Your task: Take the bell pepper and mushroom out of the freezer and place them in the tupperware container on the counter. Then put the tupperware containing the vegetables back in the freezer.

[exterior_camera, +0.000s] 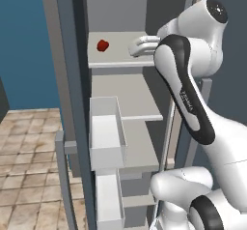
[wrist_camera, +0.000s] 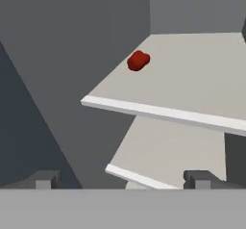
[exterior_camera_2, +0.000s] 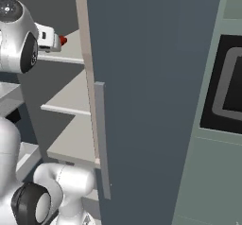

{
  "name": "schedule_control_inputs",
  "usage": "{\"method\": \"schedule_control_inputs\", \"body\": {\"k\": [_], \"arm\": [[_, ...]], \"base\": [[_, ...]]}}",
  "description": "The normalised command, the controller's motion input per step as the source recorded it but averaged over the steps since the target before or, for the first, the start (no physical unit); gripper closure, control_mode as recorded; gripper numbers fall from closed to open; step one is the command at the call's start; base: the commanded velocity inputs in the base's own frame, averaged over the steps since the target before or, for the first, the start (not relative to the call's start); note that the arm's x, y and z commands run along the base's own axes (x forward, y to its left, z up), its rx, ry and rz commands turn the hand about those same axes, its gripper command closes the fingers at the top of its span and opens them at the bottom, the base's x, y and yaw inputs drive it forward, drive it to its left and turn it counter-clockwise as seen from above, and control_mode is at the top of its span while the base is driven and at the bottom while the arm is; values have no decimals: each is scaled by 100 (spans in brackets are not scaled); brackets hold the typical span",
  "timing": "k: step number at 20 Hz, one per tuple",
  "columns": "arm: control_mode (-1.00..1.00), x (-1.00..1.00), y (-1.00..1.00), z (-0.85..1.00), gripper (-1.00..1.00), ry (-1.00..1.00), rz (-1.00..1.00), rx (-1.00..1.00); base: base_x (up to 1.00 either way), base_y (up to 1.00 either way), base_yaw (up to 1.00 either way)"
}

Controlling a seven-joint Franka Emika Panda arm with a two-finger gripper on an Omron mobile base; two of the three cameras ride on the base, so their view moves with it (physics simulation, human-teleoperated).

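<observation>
One bell pepper (wrist_camera: 138, 60) beyond open tool (wrist_camera: 122, 179)

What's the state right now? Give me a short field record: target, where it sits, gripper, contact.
target: bell pepper
location: on an upper freezer shelf, toward its left side
freezer: door open
gripper: gripper open, at shelf height, pointed into the freezer
contact: none; pepper lies clear ahead of the fingertips
mushroom: cannot tell from these views
</observation>
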Motion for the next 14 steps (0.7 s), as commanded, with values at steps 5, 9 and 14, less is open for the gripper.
{"method": "schedule_control_inputs", "body": {"k": [5,9,14], "arm": [[-100,76,18,-2,-100,0,1,0],[-100,60,18,-3,-100,0,0,0],[-100,62,16,-10,-100,0,0,0]], "base": [[0,0,0],[0,0,0],[0,0,0]]}}
